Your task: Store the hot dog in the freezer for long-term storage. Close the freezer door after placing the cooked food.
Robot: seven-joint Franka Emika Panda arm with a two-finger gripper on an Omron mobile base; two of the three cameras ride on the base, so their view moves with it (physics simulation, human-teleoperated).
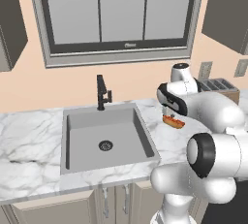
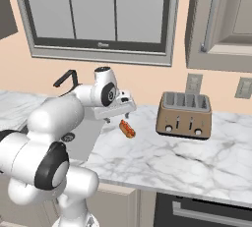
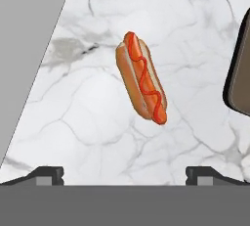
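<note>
The hot dog (image 3: 142, 83), a red sausage in a tan bun, lies on the marble counter between the sink and the toaster. It also shows as the hot dog (image 1: 174, 121) and the hot dog (image 2: 127, 129). My gripper (image 3: 124, 175) hovers above it, open, fingers wide apart with nothing between them. In the right base view the gripper (image 2: 123, 115) hangs just over the bun. The freezer and its door are out of view.
A grey sink (image 1: 72, 140) with a black faucet (image 1: 101, 92) lies left of the hot dog. A brown toaster (image 2: 184, 114) stands to its right on the marble counter (image 2: 162, 157). A window (image 1: 121, 9) is behind; an oven top (image 2: 206, 211) sits below right.
</note>
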